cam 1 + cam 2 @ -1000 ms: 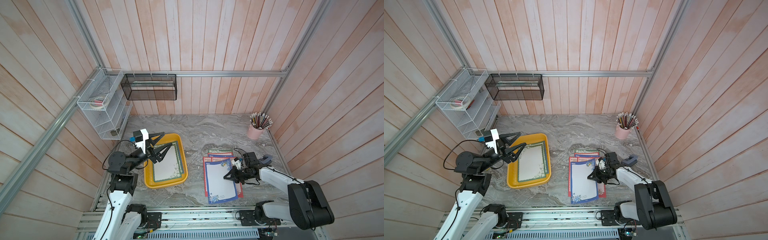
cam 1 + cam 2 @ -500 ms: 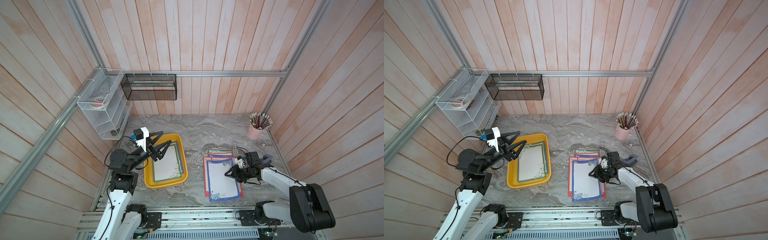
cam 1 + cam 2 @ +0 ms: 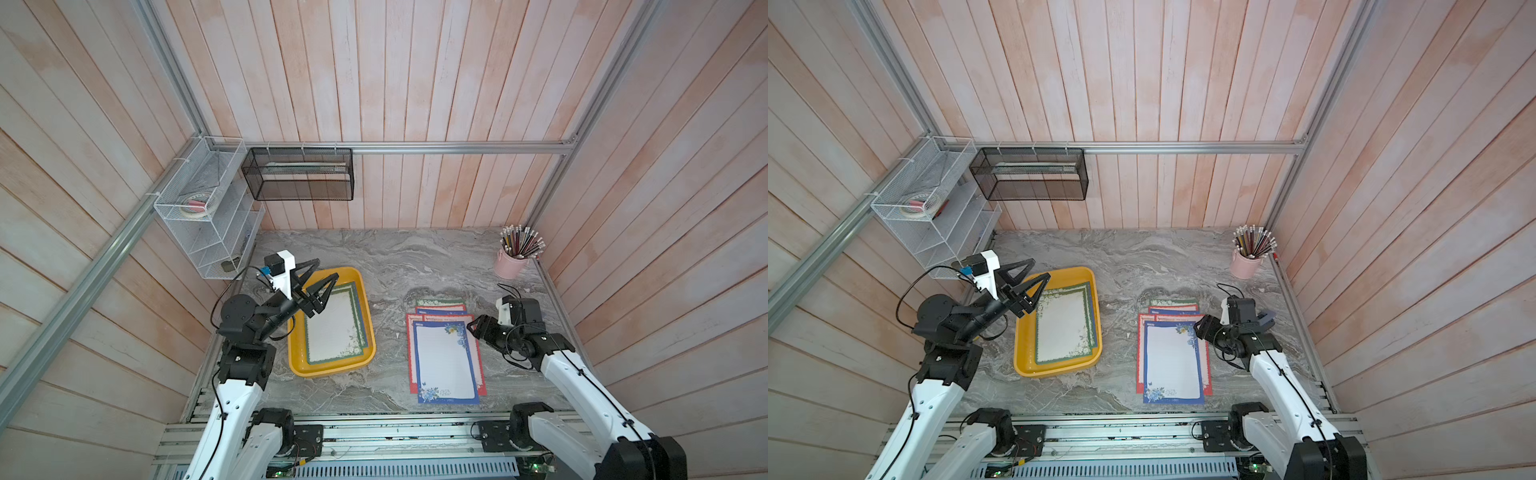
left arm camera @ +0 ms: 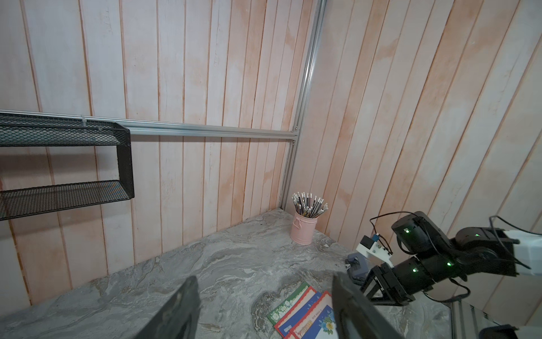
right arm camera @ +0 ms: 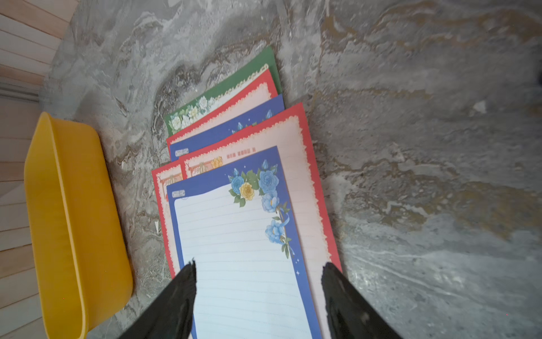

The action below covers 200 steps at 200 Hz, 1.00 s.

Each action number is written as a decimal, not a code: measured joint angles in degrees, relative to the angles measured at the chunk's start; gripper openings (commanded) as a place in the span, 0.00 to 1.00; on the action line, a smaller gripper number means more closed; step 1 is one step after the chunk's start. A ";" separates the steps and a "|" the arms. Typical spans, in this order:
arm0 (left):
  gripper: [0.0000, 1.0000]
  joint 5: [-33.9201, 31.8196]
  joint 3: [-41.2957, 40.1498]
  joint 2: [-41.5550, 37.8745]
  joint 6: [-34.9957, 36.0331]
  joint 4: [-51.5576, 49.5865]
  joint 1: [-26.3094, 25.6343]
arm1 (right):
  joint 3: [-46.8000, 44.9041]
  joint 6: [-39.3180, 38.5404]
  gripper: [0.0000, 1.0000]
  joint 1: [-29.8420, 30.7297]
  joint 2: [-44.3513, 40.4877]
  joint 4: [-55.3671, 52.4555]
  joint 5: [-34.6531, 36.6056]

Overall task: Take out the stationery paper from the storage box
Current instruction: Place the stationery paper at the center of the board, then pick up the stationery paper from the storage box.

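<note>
A robot lab's mock desk nook: plank walls (image 3: 415, 83), aluminium framing (image 3: 457, 147), marble-patterned tabletop (image 3: 415, 257), pencil cup (image 3: 511, 266).

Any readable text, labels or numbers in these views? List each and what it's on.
Nothing legible.
On the top blue sheet, corner tag: blurred.
On the lower blue sheet, similar tag: blurred.
On the red sheet, row of marks: blurred.
At the top blue sheet's foot, small print: too small.
On the yellow box and pink pencil cup: none seen.

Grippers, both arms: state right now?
Left gripper: open, empty, raised near the storage box.
Right gripper: open, empty, over the top blue-bordered sheet.
</note>
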 measured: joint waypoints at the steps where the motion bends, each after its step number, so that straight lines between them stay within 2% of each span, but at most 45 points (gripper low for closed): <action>1: 0.72 -0.13 0.04 0.00 0.07 -0.15 0.00 | 0.04 -0.02 0.70 0.00 -0.04 -0.07 0.09; 50: 0.72 -4.48 3.13 1.77 2.25 -5.31 0.00 | 5.09 0.13 0.67 1.68 -1.40 -0.92 4.94; 77: 0.72 -7.50 5.09 4.37 3.15 -9.01 0.00 | 8.31 0.26 0.67 10.27 -1.86 1.64 10.51; 111: 0.70 -13.60 8.13 11.04 1.86 -13.79 -0.02 | 10.64 -1.60 0.65 22.84 -0.61 10.12 16.65; 154: 0.70 -22.25 9.14 18.49 -2.14 -21.99 -0.22 | 17.51 -6.38 0.65 32.33 9.57 19.71 18.95; 200: 0.70 -30.23 6.97 19.56 -3.98 -26.58 -0.55 | 26.10 -8.61 0.64 39.10 19.82 26.67 19.32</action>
